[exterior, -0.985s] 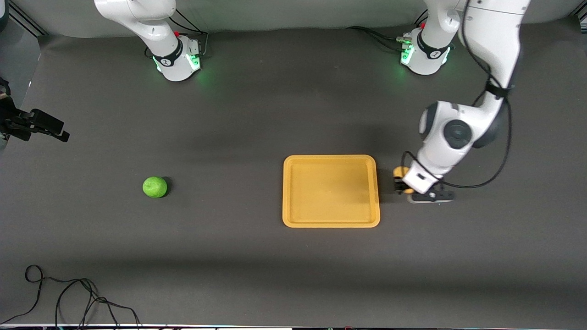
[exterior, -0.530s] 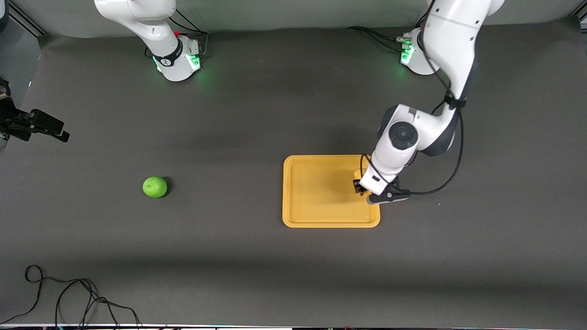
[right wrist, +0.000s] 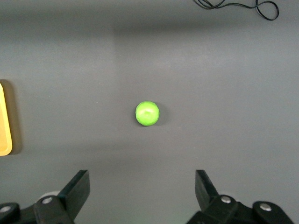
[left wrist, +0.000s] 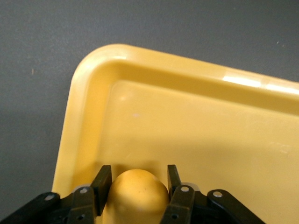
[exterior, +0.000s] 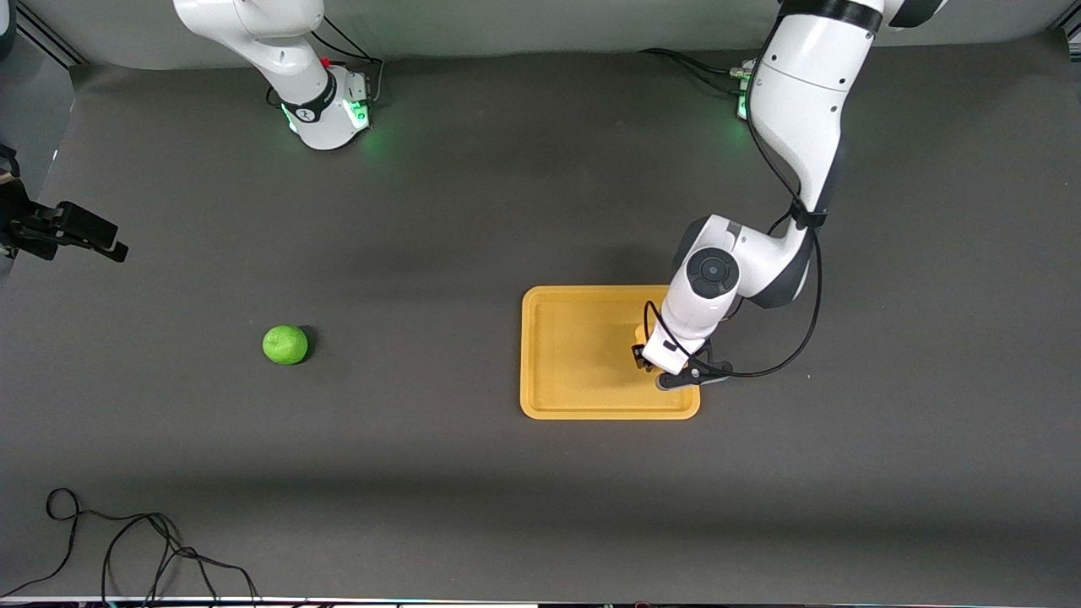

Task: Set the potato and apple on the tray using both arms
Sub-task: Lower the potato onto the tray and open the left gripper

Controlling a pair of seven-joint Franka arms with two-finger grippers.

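My left gripper (exterior: pixel 643 355) is opening around the yellow-tan potato (left wrist: pixel 139 192), low over the yellow-orange tray (exterior: pixel 583 371), over the tray's part toward the left arm's end. In the left wrist view the potato sits between the black fingers (left wrist: pixel 102 179), with the tray's floor (left wrist: pixel 187 121) and a rounded corner below it. The green apple (exterior: pixel 285 344) lies on the dark table toward the right arm's end, well apart from the tray. My right gripper (right wrist: pixel 142 186) is open and empty, high above the table, with the apple (right wrist: pixel 147 113) in its view.
My black right gripper juts in at the table's edge at the right arm's end. A loose black cable (exterior: pixel 143 540) lies near the front edge there. The tray's edge (right wrist: pixel 3 122) shows at the side of the right wrist view.
My left arm has carried the potato from beside the tray, at the left arm's end, to over the tray. The right arm and the apple have not moved.
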